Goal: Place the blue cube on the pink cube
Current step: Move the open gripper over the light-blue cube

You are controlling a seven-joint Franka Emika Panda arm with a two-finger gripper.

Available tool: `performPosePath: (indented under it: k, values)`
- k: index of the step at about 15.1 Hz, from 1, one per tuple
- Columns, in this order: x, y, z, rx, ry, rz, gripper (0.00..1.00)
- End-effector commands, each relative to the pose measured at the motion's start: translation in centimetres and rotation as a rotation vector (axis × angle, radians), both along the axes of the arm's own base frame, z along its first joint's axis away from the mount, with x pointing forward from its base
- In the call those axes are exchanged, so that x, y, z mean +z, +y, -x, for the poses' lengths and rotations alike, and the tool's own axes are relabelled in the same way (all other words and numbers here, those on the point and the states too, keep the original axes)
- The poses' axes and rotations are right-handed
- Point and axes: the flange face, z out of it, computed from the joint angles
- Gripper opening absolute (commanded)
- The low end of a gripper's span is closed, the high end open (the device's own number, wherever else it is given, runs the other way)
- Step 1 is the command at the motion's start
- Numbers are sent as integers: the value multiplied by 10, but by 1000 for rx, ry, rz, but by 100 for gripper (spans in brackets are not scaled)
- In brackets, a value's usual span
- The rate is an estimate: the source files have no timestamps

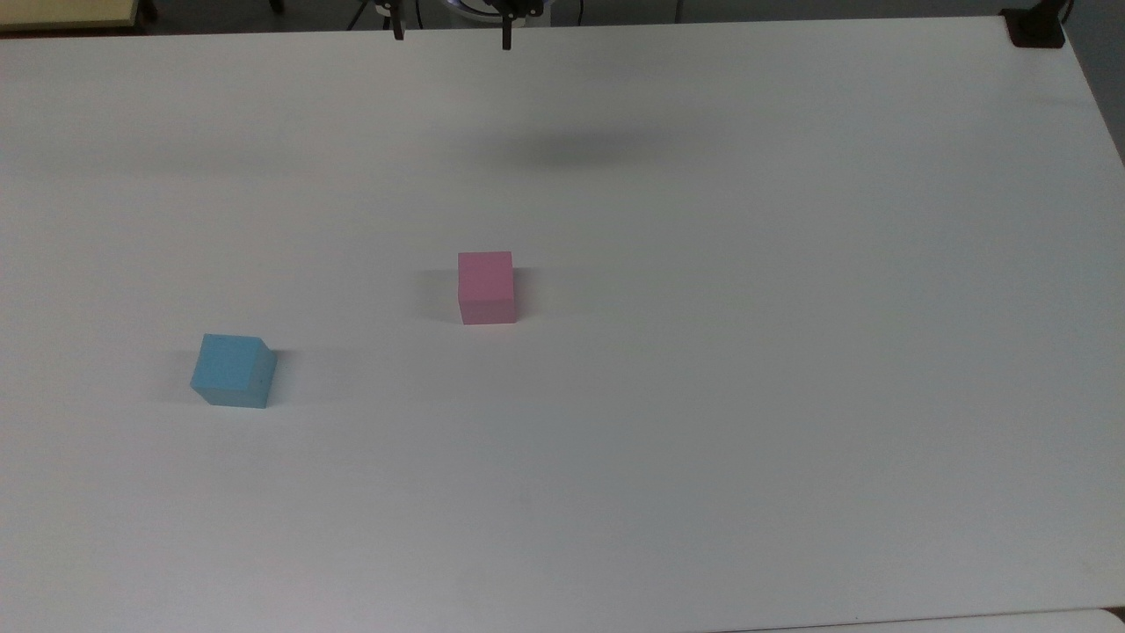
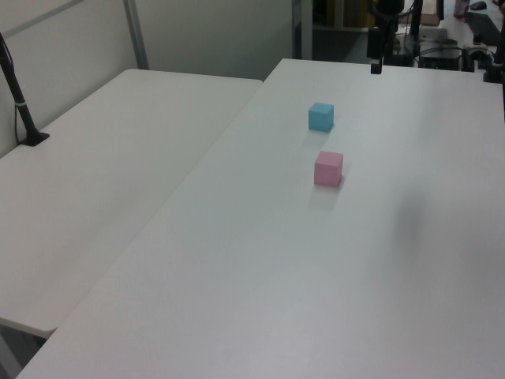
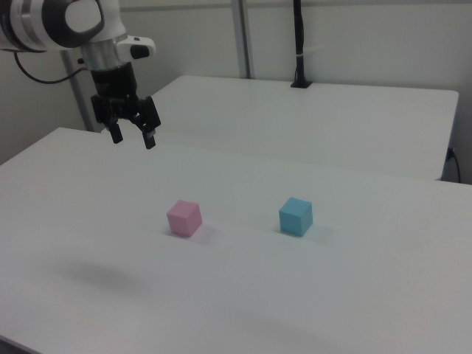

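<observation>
Blue cube (image 1: 231, 370) beside pink cube (image 1: 486, 287) (apart)

The top view looks steeply down on the white table (image 1: 703, 396) from its near edge, facing the arm's side at the far edge. The left view stands back at one end and looks obliquely along the table (image 2: 276, 260). The right view sits lower and nearer, facing across the table. All three share the pink cube (image 1: 486, 287) and blue cube (image 1: 233, 370) at mid-table.

No readable text, label or number stands on anything.
</observation>
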Motion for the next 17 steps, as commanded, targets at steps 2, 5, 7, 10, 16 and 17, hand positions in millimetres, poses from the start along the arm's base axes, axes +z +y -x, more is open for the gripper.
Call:
performPosePath:
  k: [2, 5, 7, 10, 16, 17]
  values:
    - [-14, 7, 1, 13, 45, -11, 100]
    - [-14, 7, 2, 21, 47, -12, 100]
    - [-13, 8, 2, 27, 42, -12, 100]
    - [-13, 8, 2, 49, 42, -13, 100]
    - [-16, 5, -3, 46, 37, -2, 100]
    - [-17, -1, -9, 37, 26, 1, 100]
